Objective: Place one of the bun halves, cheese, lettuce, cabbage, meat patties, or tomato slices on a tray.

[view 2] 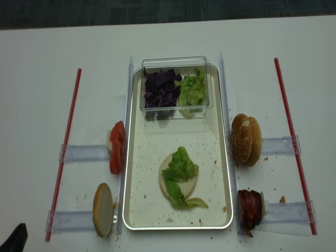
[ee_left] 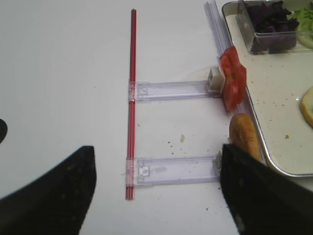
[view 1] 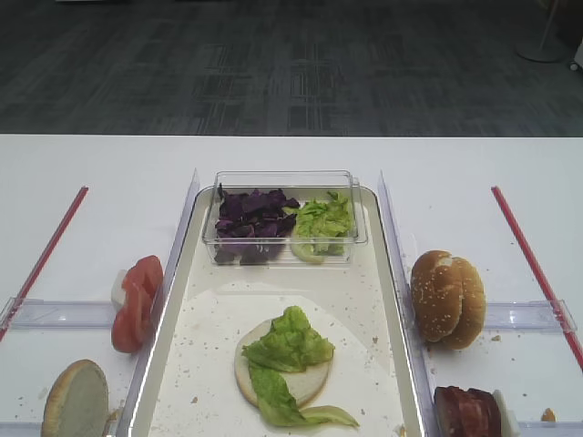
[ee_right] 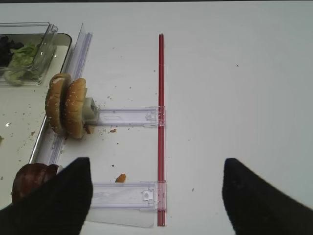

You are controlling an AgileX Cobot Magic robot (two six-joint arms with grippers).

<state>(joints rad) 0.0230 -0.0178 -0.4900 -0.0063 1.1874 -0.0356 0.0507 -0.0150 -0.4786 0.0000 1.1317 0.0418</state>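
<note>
On the cream tray [view 1: 205,355] lies a flat bun half [view 1: 305,382] with a lettuce [view 1: 287,346] leaf on top. Tomato slices [view 1: 137,300] stand on edge left of the tray, with a pale bun half [view 1: 77,401] in front of them. Two sesame bun halves [view 1: 446,299] and the meat patties [view 1: 469,411] stand on the right. Cabbage [view 1: 253,218] and more lettuce [view 1: 323,218] fill a clear tub. No cheese shows. My left gripper [ee_left: 157,147] hovers open over the left rail, my right gripper [ee_right: 156,161] open over the right rail. Both are empty.
The clear plastic tub [view 1: 284,179] sits at the tray's far end. Red strips [view 2: 65,147] [view 2: 293,142] run along both sides, joined to the tray by clear plastic rails [view 2: 84,153] [view 2: 278,146]. Crumbs dot the tray and the white table [view 1: 109,164].
</note>
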